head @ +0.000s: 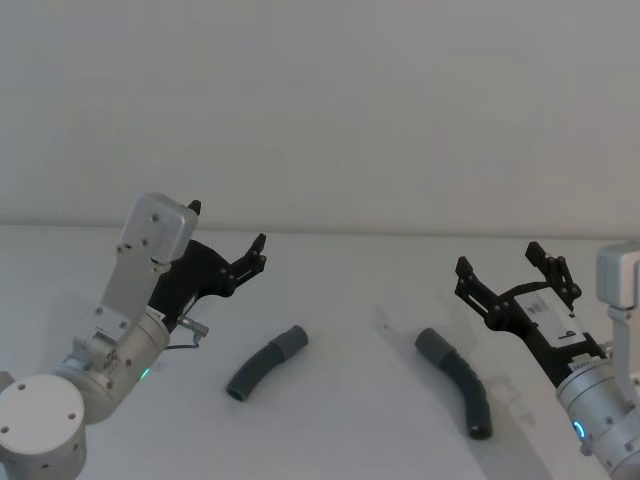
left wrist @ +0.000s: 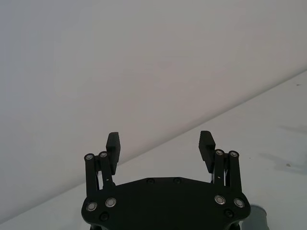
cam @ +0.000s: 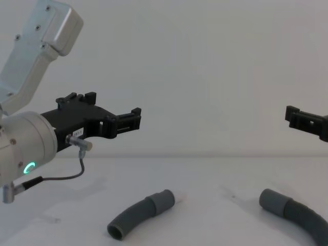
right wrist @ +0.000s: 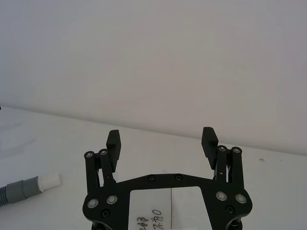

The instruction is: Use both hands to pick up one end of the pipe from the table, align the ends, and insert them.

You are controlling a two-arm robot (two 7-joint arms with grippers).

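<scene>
Above the table [head: 350,290], as my head camera shows it, my left gripper [head: 228,225] hangs at my left with its jaws spread wide and nothing between them. My right gripper [head: 498,258] hangs at my right, jaws just as wide and just as empty. Between the two, both pipe pieces lie flat on the white surface, well apart from each other. The short hose [head: 265,364] is nearer my left gripper, with its smooth cuff [head: 292,342] at the far end. The longer hose [head: 458,382] is nearer my right gripper, curving toward me from its own cuff. From my left wrist, I see my fingers [left wrist: 207,143] standing far apart, the pale wall [left wrist: 144,57] beyond them, and a bit of grey cuff [left wrist: 256,218] showing past the gripper's body. From my right wrist, the jaws again stand wide. A grey cuff with a white tip [right wrist: 33,186] lies on the table off to one side, outside the jaws, and I cannot tell which hose it belongs to. From my chest, my left gripper [cam: 115,114] is held well above the table, a green ring light [cam: 29,167] glowing on its wrist. The short hose [cam: 138,212] lies below it. My right gripper [cam: 306,122] reaches in at the right edge, above the longer hose [cam: 292,212].
</scene>
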